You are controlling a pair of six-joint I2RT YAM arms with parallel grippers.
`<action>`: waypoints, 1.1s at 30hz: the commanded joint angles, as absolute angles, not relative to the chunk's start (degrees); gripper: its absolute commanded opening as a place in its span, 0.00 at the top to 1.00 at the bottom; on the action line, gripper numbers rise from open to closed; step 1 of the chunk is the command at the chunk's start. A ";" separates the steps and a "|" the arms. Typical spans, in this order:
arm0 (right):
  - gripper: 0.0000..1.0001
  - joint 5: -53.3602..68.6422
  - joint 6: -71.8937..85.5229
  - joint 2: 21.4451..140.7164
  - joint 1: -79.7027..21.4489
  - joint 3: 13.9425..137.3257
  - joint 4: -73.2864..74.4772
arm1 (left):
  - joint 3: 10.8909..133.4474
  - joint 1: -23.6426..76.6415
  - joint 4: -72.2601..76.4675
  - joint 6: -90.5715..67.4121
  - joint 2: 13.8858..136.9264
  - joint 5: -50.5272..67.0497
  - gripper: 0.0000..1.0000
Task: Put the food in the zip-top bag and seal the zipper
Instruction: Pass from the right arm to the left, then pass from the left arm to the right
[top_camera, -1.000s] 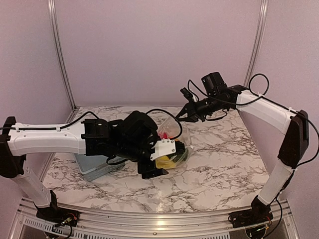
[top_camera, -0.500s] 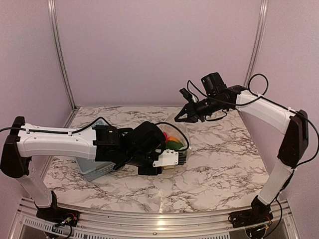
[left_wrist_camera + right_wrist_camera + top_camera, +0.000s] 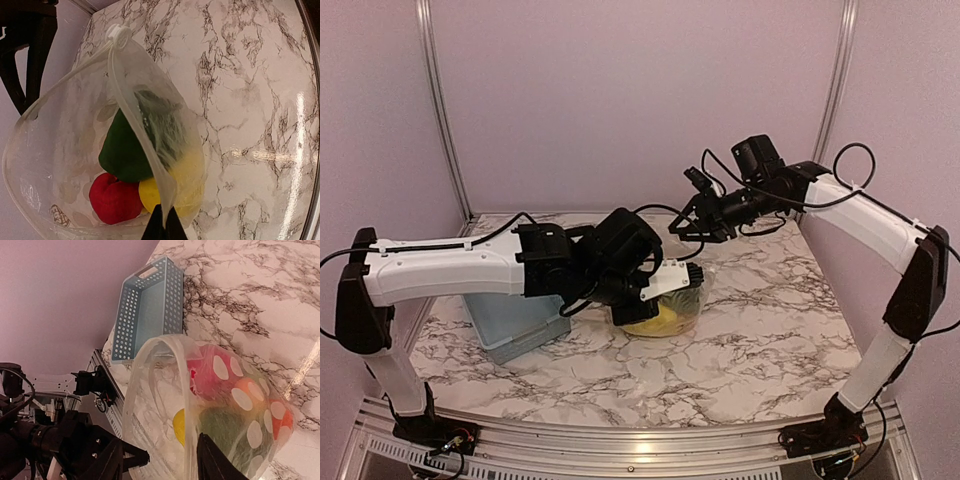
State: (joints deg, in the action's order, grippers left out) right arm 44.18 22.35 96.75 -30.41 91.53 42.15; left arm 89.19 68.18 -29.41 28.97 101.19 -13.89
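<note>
The zip-top bag [image 3: 672, 308] stands on the marble table, with the food inside it. In the left wrist view a green pepper [image 3: 125, 155], a red fruit [image 3: 112, 197] and a yellow one [image 3: 152, 195] show through the mouth. My left gripper [image 3: 162, 226] is shut on the zipper [image 3: 131, 120] strip, whose white slider [image 3: 119, 35] sits at the far end. My right gripper [image 3: 172, 450] hangs open above the bag, its fingers either side of the rim. Its view shows the dotted face over red [image 3: 205, 375], orange [image 3: 245, 390] and green [image 3: 225, 430] pieces.
A grey-blue slotted basket [image 3: 515, 325] stands left of the bag, under the left arm [image 3: 450, 270]; it looks empty in the right wrist view [image 3: 145, 310]. The right arm [image 3: 860, 215] reaches in from the back right. Pink walls close off the rear.
The left gripper has shut on the bag's mouth strip and moved back with it. The right gripper has opened, let go of the rim and risen slightly.
</note>
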 commanded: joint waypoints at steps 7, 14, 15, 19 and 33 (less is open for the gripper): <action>0.56 33.73 9.59 82.91 -29.88 82.60 44.35 | 86.80 67.32 -32.60 22.25 97.56 -18.44 1.00; 0.62 34.98 7.89 76.41 -29.90 69.84 30.16 | 86.74 64.86 -28.24 20.78 95.80 -19.38 1.00; 0.62 35.05 7.50 75.79 -29.88 68.53 28.57 | 87.01 64.31 -28.40 20.75 96.05 -19.01 1.00; 0.63 35.61 4.05 72.61 -29.99 63.90 20.58 | 86.79 62.94 -27.56 21.70 96.44 -17.16 1.00; 0.63 31.43 -6.50 77.73 -31.96 66.91 17.69 | 85.95 58.92 -24.71 21.20 95.94 -14.06 1.00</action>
State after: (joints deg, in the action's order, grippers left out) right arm 32.29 -3.81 76.20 -31.05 64.93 18.46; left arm 86.48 59.55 -26.61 21.80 97.56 -14.96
